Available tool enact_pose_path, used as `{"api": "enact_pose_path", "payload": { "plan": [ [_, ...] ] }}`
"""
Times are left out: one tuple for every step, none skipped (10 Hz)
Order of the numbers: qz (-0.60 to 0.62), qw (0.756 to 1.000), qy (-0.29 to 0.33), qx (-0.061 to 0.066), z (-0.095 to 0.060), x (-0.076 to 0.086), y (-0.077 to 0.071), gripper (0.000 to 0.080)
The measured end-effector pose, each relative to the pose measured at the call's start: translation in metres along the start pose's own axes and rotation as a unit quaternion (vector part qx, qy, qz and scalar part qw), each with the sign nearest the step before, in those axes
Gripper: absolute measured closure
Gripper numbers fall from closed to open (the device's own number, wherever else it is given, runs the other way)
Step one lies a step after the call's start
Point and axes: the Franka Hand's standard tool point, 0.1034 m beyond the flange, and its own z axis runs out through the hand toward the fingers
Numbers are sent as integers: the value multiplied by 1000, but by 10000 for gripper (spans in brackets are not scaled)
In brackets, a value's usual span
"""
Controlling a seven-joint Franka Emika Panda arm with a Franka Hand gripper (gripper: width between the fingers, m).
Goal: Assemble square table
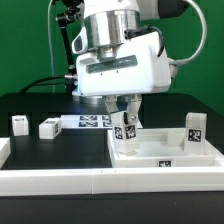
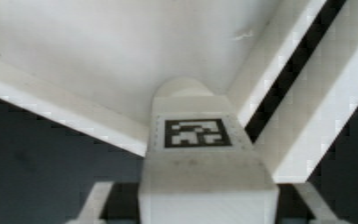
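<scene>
The square table's white slab (image 1: 165, 150) lies flat at the exterior view's right. One white leg (image 1: 127, 131) with a tag stands upright at the slab's near left corner. My gripper (image 1: 124, 108) hangs straight over it, with a finger on each side of the leg's top. In the wrist view the leg (image 2: 202, 150) sits between my fingers (image 2: 98, 200), and a black finger pad presses on each side of it. Another leg (image 1: 193, 130) stands at the slab's near right corner. Two more legs (image 1: 19, 123) (image 1: 47, 127) lie on the black table at the left.
The marker board (image 1: 92, 121) lies behind the gripper. The long low white border wall (image 1: 90, 182) runs along the front. The slab's raised rim (image 2: 282, 90) passes close beside the leg in the wrist view.
</scene>
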Motion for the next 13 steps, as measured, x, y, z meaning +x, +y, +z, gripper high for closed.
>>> {"api": "enact_pose_path", "payload": {
  "plan": [
    [1,1000,0,0,0,0,0,509],
    [-11,1000,0,0,0,0,0,398],
    [-65,998,1,1,0,0,-1,398],
    [-101,995,2,1,0,1,-1,233],
    [-161,987,2,0,2,-1,-1,233],
    [-223,975,0,0,3,-4,-3,163],
    [-266,964,-1,1,3,-7,-4,153],
    [-277,961,-1,1,3,-5,-3,150],
    [-319,948,-1,0,3,-5,-3,150],
    [-357,934,-1,0,3,-4,-3,150],
    [-393,919,-1,0,3,-4,-2,150],
    [-451,892,12,-6,4,-6,-5,150],
    [-521,853,20,-14,5,-8,-8,150]
  ]
}}
